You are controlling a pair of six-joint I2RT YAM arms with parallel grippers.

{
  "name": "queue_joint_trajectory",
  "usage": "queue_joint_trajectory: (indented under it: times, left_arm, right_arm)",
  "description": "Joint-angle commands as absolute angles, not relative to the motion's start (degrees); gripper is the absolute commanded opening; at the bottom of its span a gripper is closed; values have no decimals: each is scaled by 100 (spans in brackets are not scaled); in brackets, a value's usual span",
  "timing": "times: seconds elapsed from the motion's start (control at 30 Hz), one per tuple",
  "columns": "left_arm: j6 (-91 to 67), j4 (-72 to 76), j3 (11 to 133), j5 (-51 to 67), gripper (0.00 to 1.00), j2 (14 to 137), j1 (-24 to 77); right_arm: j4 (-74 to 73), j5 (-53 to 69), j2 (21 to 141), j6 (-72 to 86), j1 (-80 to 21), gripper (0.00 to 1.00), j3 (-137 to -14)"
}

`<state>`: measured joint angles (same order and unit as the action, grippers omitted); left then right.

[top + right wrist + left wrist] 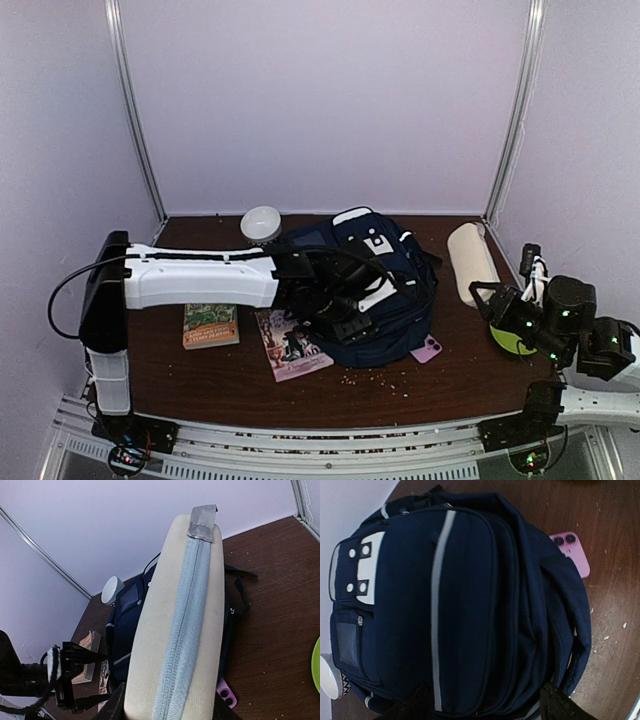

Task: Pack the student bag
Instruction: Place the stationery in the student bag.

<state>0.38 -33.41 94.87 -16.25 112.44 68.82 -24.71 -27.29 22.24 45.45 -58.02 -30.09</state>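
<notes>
— Student bag (400, 265): where is it sitting?
— Middle of the dark worktop (200, 385), lying with its front pocket up. A white bowl (261, 223) stands just beside its far left corner, and a pink phone (427, 349) pokes out at its near right edge.
— What about the left jaws?
— They hang over the bag, spread wide. I can't tell whether they press the fabric.
— And the right jaws?
— Clenched on one end of a cream zip pouch (175, 625) with a pale blue zipper, off to the right of the bag and apart from it.
— Anything else?
— Two books (211, 325) lie to the left of the bag. A green disc (512, 342) lies under the right arm, and crumbs are scattered along the near edge.
</notes>
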Motion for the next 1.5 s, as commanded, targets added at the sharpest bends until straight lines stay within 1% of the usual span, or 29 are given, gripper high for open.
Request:
queue_joint_trajectory:
  times: [0.0,0.23,0.4,0.63,0.73,0.83,0.9,0.93,0.97,1.0,1.13,1.17,1.3,1.47]
  left_arm:
    - [752,-3667,10115,-1791,78,11545,6873]
    - [970,-3725,10466,-2362,84,12208,6873]
    - [1111,-3599,10776,-3156,84,12619,6864]
    - [1207,-3497,10842,-3267,86,12836,6864]
    - [1208,-3443,10805,-3348,83,12884,6856]
    - [1199,-3341,10746,-3358,76,12885,6834]
    - [1204,-3262,10724,-3398,68,12878,6817]
    - [1204,-3243,10723,-3411,62,12869,6806]
    - [1203,-3229,10723,-3433,55,12863,6796]
    - [1204,-3218,10723,-3477,43,12855,6788]
    - [1191,-3177,10662,-3653,6,12660,6764]
    - [1176,-3135,10616,-3656,0,12564,6748]
    - [833,-3243,10580,-3405,0,12076,6552]
    - [197,-3535,10812,-2687,0,11547,6194]
  right_arm:
    - [-2778,-3014,1742,4630,-5793,43,-3116]
    - [-3023,-3043,1570,4606,-5795,44,-3152]
    - [-2974,-3013,1513,4623,-5793,44,-3141]
    - [-2869,-2933,1537,4626,-5799,42,-3178]
    - [-2831,-2918,1527,4646,-5797,40,-3178]
    - [-2835,-2918,1504,4675,-5800,40,-3182]
    - [-2862,-2926,1479,4685,-5793,40,-3193]
    - [-2877,-2931,1475,4687,-5793,40,-3206]
    - [-2896,-2936,1462,4691,-5793,40,-3219]
    - [-2916,-2940,1452,4699,-5797,40,-3230]
    - [-2979,-2938,1429,4711,-5793,40,-3260]
    - [-2984,-2917,1425,4709,-5794,40,-3261]
    - [-2971,-2741,1409,4751,-5795,40,-3246]
    - [-2778,-2421,1312,4889,-5799,40,-3069]
